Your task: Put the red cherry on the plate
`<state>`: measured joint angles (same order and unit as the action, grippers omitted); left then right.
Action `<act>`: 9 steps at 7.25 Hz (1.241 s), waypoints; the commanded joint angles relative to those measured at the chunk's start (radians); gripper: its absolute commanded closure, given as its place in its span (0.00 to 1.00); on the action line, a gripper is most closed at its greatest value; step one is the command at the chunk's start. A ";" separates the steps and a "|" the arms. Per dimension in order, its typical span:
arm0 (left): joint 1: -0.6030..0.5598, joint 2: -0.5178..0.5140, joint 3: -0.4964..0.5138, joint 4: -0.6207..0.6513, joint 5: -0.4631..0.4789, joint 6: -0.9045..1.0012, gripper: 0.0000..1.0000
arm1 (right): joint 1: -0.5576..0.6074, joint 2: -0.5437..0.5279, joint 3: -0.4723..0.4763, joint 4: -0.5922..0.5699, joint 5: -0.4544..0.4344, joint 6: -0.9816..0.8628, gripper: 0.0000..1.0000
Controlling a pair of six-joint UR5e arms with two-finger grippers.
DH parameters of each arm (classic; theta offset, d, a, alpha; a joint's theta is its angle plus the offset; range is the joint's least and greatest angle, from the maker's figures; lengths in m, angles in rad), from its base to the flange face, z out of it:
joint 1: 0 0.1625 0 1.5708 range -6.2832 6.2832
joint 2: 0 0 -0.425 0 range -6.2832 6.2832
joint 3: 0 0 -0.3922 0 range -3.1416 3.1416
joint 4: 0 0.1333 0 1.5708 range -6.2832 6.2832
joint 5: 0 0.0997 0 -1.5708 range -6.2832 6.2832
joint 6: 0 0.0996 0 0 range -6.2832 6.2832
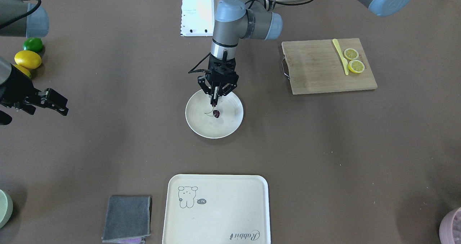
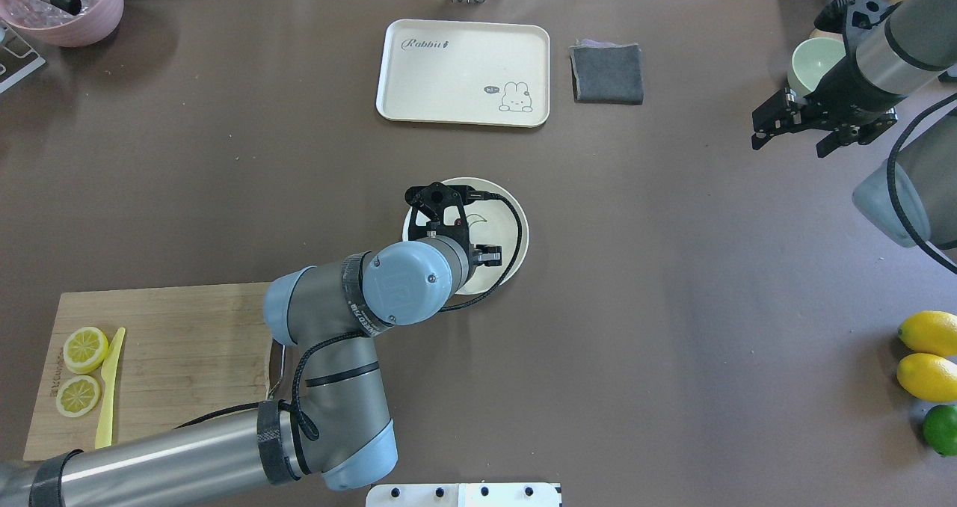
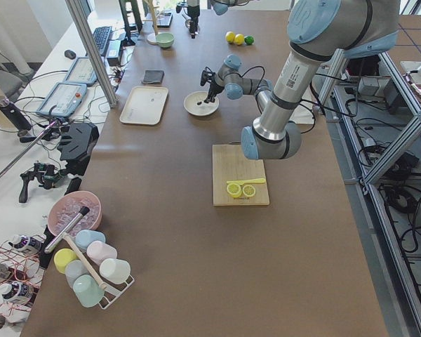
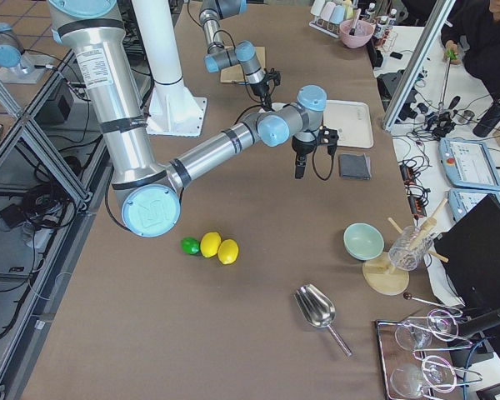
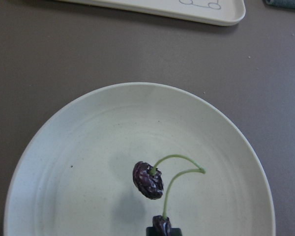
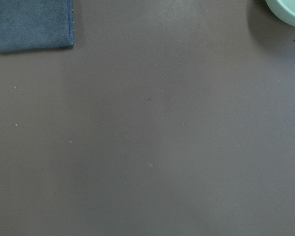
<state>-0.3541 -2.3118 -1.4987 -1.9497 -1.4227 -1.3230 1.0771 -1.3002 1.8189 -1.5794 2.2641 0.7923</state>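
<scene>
**Cherry held over the plate, release to be made gently**

Nearest in the wrist view, the left end effector (image 1: 214,103) is seen closed, pinched on one fruit of the red cherry (image 5: 148,179). The second fruit sits just beyond on its curved green stem, over the middle of the plate (image 5: 78,147). Whether that second fruit touches the plate cannot be told, though a soft shadow beside it suggests a small gap.

The step in hand is judged to be the release, with the task nearly done. It would be done best by lowering until the free fruit rests on the plate. The grip would then be opened slowly and lifted straight up, so that the stem is not snagged and the pair is not flicked toward the rim. No sideways motion seems called for, as the fruit lies well inside the rim.

Beyond the plate, the cream tray (image 2: 448,81) carries the script word "Rabbit" and a small "hi~" bubble beside a drawn animal. Print on the left arm (image 2: 329,387) and on the edge of the cutting board (image 2: 187,342) is too small to be read. Farthest off, the right end effector (image 2: 796,134) is held open above the counter (image 2: 673,305), well apart from the plate.
</scene>
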 commanded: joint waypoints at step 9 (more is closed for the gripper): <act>-0.665 0.349 -0.288 0.114 -0.476 0.716 0.01 | 0.331 -0.277 -0.110 -0.002 0.081 -0.577 0.00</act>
<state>-0.9224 -2.0352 -1.7853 -1.8229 -1.8461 -0.7055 1.3447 -1.5670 1.7457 -1.5803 2.3376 0.3002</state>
